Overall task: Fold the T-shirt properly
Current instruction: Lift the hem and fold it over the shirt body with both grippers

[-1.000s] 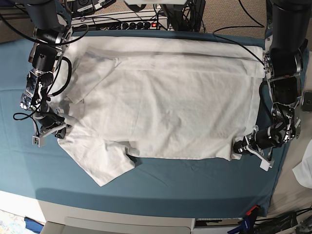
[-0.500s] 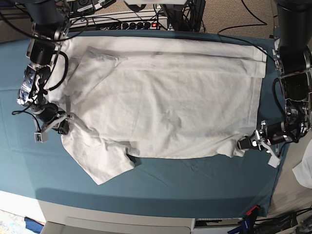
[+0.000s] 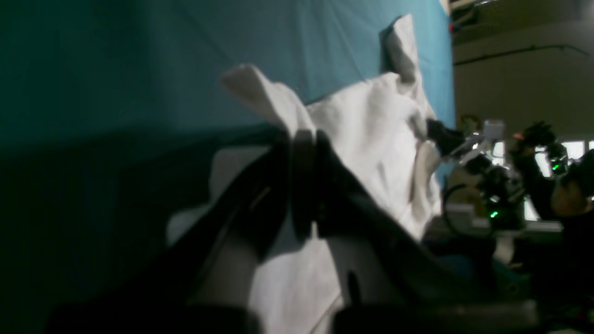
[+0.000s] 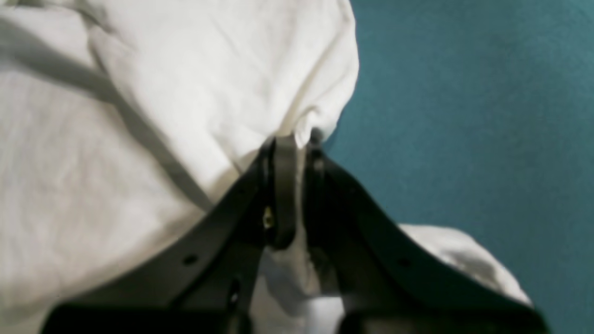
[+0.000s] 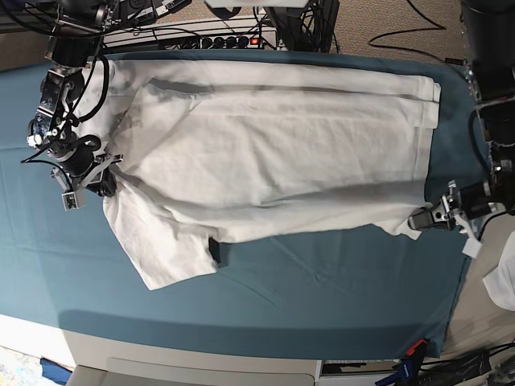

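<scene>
T-shirt (image 5: 273, 161) lies across the teal counter (image 5: 322, 305), long axis running hand to hand. Left wrist: left hand (image 3: 301, 139) clenched on its hem corner. Right wrist: right hand (image 4: 297, 139) clenched on the sleeve-side edge.

Base view bright and evenly lit from overhead; both wrist views blurred, the left one dim, heavily shadowed.

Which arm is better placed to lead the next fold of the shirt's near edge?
Neither alone. The left gripper pinches the T-shirt at its near hem corner, and the right gripper pinches it near the sleeve. Both are shut on cloth, so they would probably carry that edge together.
</scene>
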Available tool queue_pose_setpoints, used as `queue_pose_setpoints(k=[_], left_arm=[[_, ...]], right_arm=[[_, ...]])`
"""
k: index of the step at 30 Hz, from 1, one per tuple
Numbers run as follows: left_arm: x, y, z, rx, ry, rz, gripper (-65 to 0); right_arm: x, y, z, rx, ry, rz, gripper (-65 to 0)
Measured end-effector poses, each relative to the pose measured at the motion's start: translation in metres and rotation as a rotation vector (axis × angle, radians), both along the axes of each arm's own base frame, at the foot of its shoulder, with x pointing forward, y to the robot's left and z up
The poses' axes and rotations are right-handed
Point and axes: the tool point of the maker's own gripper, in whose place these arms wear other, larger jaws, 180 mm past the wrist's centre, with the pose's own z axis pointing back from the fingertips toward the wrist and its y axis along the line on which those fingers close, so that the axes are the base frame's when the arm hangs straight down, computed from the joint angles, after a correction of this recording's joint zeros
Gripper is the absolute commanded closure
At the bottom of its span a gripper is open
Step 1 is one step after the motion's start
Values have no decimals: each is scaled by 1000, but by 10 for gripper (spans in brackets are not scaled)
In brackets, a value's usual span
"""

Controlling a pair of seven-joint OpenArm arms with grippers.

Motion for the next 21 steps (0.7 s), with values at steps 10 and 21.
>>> queue_pose_setpoints(k=[10, 21], left_arm=[[-39, 11, -19, 22, 95, -57, 0], [-57, 9, -33, 19, 144, -74, 0]], right_arm=[[-17, -34, 5, -28, 52, -60, 0], [-46, -61, 15, 159, 27, -214, 0]])
